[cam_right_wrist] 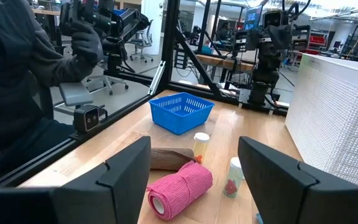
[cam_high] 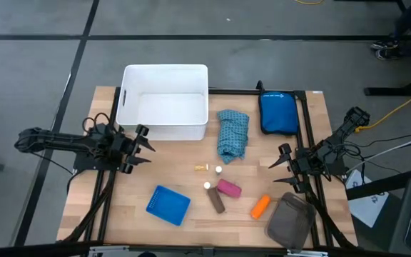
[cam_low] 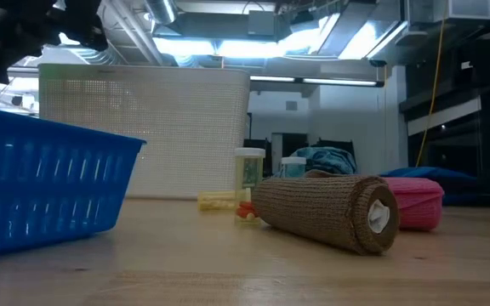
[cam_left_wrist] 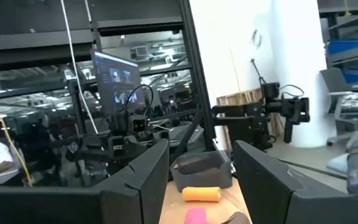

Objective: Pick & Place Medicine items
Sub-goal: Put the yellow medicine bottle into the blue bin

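Note:
The medicine items lie on the table's near middle: a pink bandage roll (cam_high: 228, 188), a dark brown roll (cam_high: 216, 200), an orange tube (cam_high: 260, 206), two small white vials (cam_high: 219, 170) and a yellowish bit (cam_high: 203, 168). In the low view the brown roll (cam_low: 326, 211) lies on its side in front of the pink roll (cam_low: 415, 202). My left gripper (cam_high: 147, 146) hovers open near the white bin's near left corner. My right gripper (cam_high: 280, 168) hovers open to the right of the items, facing the pink roll (cam_right_wrist: 180, 190) and brown roll (cam_right_wrist: 169, 158).
A white bin (cam_high: 165, 103) stands at the far left, a blue basket (cam_high: 168, 205) near the front edge. A teal cloth (cam_high: 232, 133), a blue pouch (cam_high: 278, 113) and a grey bin (cam_high: 291, 221) lie toward the right. A person (cam_right_wrist: 17, 93) is beside the table.

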Robot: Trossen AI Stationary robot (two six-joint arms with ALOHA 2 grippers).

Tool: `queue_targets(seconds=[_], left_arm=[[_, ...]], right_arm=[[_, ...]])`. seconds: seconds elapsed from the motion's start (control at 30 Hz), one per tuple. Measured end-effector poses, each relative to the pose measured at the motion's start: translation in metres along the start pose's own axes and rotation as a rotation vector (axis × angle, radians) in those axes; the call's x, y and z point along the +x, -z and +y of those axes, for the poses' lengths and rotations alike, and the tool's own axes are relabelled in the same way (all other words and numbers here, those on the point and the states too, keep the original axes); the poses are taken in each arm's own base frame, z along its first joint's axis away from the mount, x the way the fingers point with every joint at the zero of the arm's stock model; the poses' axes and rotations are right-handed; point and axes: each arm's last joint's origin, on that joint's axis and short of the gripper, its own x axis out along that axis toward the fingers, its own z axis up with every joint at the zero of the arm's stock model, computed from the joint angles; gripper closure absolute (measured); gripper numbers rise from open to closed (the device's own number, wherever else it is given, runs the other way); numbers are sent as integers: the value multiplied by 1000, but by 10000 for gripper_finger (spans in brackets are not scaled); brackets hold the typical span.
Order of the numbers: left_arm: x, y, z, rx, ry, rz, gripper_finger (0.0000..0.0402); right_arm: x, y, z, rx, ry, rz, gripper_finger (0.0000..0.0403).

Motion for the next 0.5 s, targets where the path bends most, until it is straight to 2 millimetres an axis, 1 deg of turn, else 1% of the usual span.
queue_targets(seconds=[0.1,0.2,0.3,0.5], left_arm=[[0,2,-1,11,20,17,224],[0,2,0,26,-2,20,224],[0,2,2,39,-66,26,224],[0,2,5,-25,-185,41,224]], right_arm=[[0,0,0,0,0,0,158],[0,0,0,0,1,1,158],[0,0,0,0,3,1,158],[0,0,0,0,2,1,158]])
